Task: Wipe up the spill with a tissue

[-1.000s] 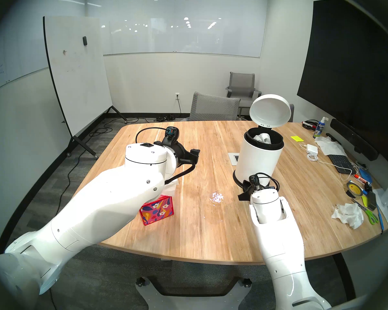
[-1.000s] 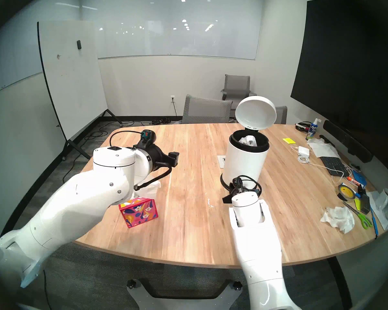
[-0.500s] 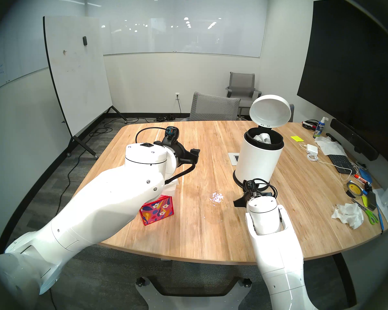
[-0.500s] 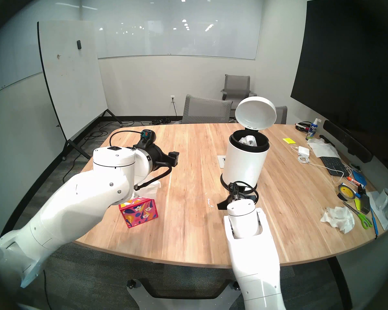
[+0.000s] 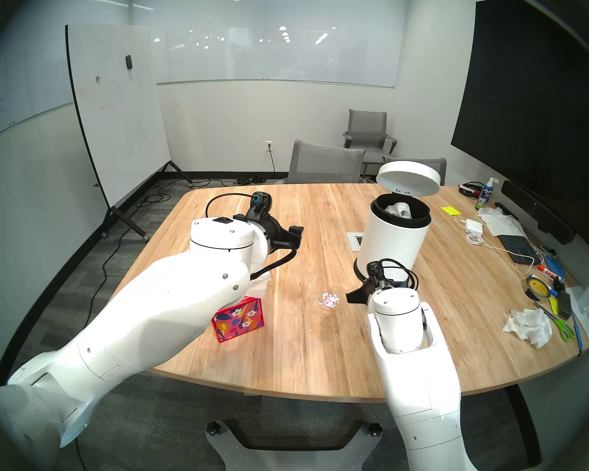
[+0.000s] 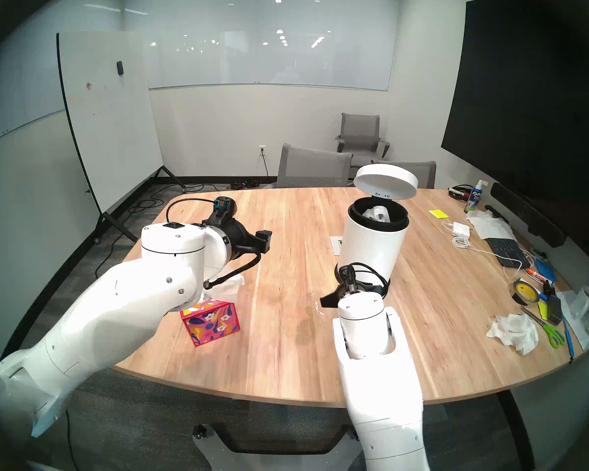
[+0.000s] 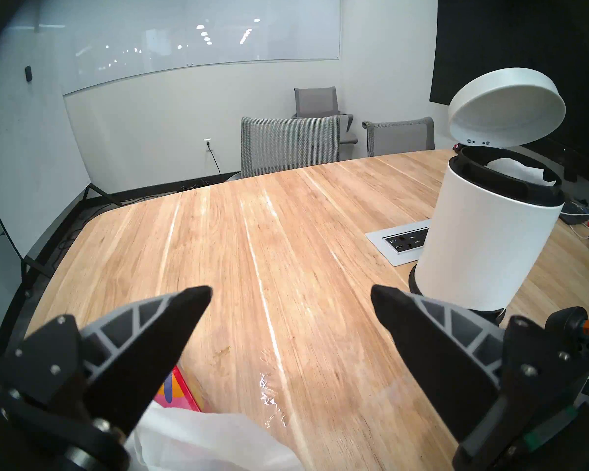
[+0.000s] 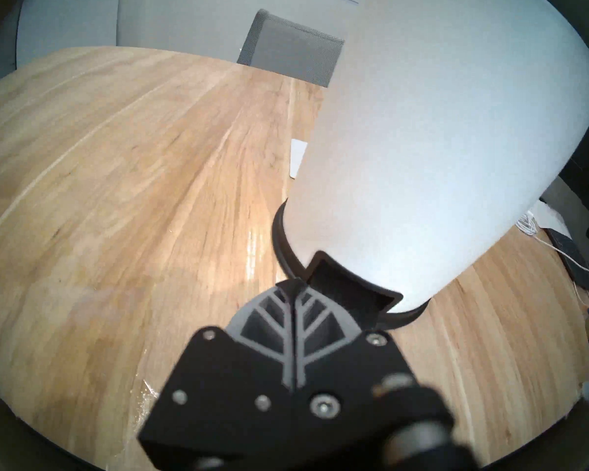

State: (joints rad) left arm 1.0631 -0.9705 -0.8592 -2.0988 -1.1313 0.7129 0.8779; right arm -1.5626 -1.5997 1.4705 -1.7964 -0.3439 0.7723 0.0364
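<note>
The spill [image 5: 329, 300] is a small clear patch with white glints on the wooden table [image 5: 286, 358], between my two arms; it also shows as the spill [image 7: 269, 395]. A bunched white tissue [image 5: 397, 209] lies inside the white pedal bin [image 5: 390, 246], whose lid [image 5: 408, 179] hangs half lowered. Another tissue sheet [image 5: 261, 283] pokes out of the red floral box [image 5: 238, 319]. My left gripper [image 7: 289, 293] is open and empty above the table, past the box. My right gripper [image 8: 298, 285] is shut on nothing, just left of the bin's black pedal [image 8: 351, 292].
A bigger crumpled paper wad [image 5: 527, 326], green scissors [image 5: 563, 327], a tape roll [image 5: 536, 288], a keyboard [image 5: 515, 247] and a charger [image 5: 473, 227] crowd the table's right side. A power panel [image 5: 354, 241] sits beside the bin. Grey chairs [image 5: 325, 162] stand behind the table.
My right arm has drawn back leftward and toward me, away from the bin's pedal. The bin lid has dropped from upright to about half closed. The left arm has not moved.
</note>
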